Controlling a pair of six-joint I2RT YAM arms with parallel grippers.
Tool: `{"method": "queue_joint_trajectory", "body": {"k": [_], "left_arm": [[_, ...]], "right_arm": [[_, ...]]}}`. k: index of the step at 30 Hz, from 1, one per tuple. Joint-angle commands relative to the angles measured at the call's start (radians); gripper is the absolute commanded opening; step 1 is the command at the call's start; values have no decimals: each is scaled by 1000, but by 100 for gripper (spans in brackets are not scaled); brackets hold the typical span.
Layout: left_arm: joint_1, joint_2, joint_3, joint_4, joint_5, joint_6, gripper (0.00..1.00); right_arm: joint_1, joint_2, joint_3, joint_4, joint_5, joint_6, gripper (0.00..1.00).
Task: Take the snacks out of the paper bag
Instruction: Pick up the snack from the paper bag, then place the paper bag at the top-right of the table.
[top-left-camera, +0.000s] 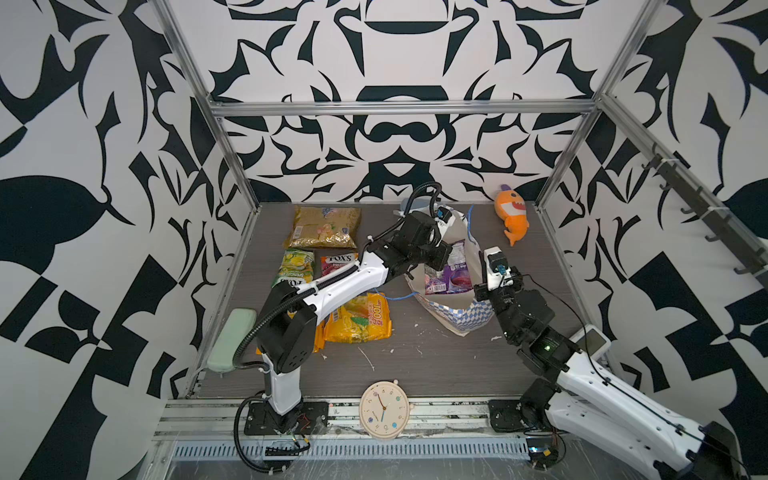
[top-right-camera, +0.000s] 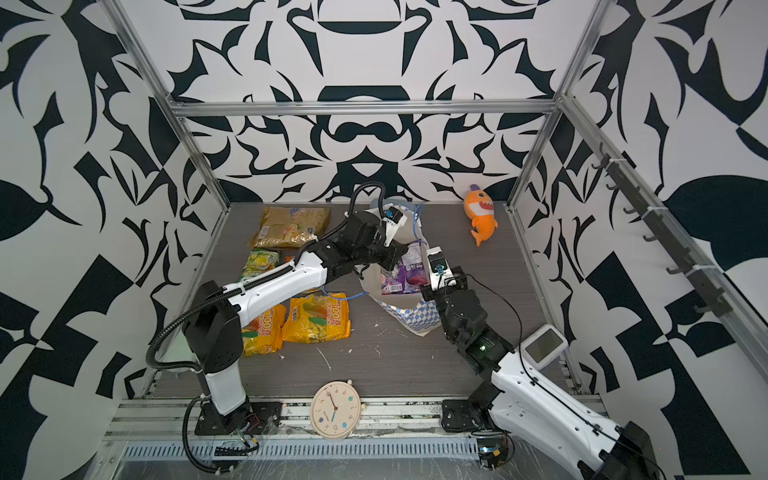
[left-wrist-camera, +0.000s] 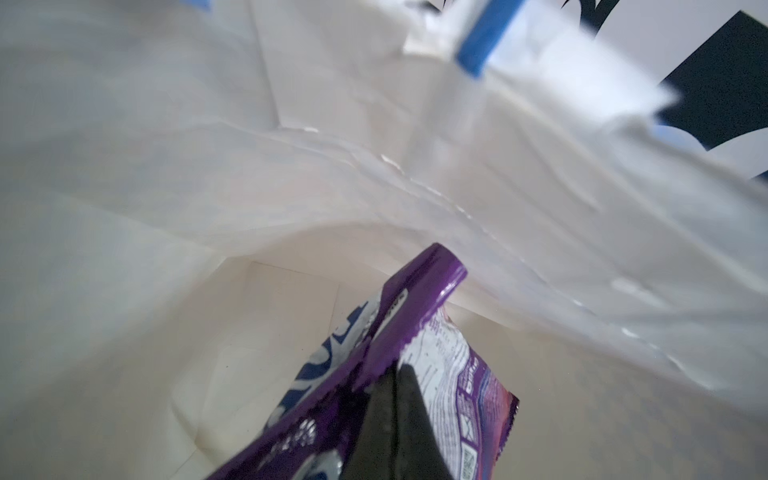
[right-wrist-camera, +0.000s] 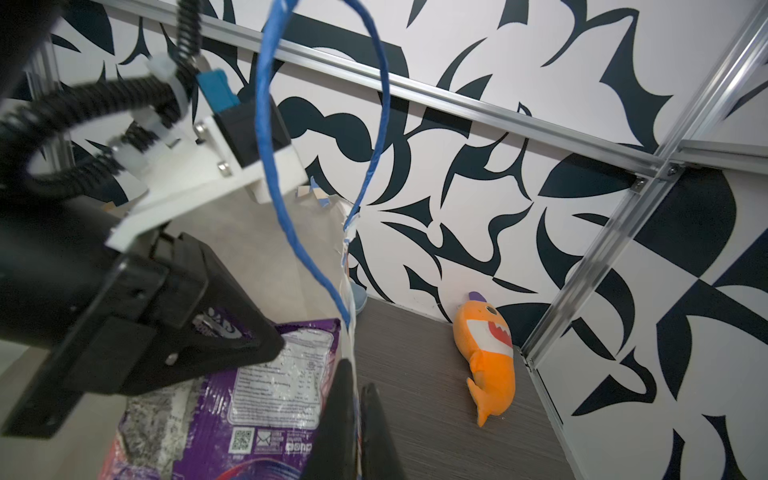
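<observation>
The paper bag lies tilted with its mouth open, showing a purple snack packet inside. My left gripper reaches into the bag and is shut on that packet's top edge. My right gripper is shut on the bag's side wall below a blue cord handle. Out on the table at the left lie a gold packet, a green-yellow one, a red-orange one and two orange-yellow ones.
An orange plush shark lies at the back right corner. A round clock sits on the front rail. A pale zip pouch leans at the left edge, and a white device stands at the right edge.
</observation>
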Motion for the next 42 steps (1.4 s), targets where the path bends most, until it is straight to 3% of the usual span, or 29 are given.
{"method": "queue_joint_trajectory", "body": {"k": [1, 11, 16, 26, 37, 42], "left_arm": [[3, -63, -23, 23, -18, 12, 0], [3, -147, -36, 44, -63, 35, 0], [3, -195, -1, 30, -101, 52, 0], [13, -321, 90, 20, -189, 116, 0], [16, -579, -14, 9, -244, 94, 0], [49, -610, -78, -76, -290, 117, 0]], "right_arm": [[-9, 1, -1, 44, 48, -3, 0], [-100, 65, 30, 8, 86, 70, 0], [-168, 79, 41, -11, 56, 124, 0], [-204, 88, 64, -37, 60, 148, 0], [-333, 206, 203, -187, 160, 332, 0], [-357, 267, 331, -282, 219, 433, 0]]}}
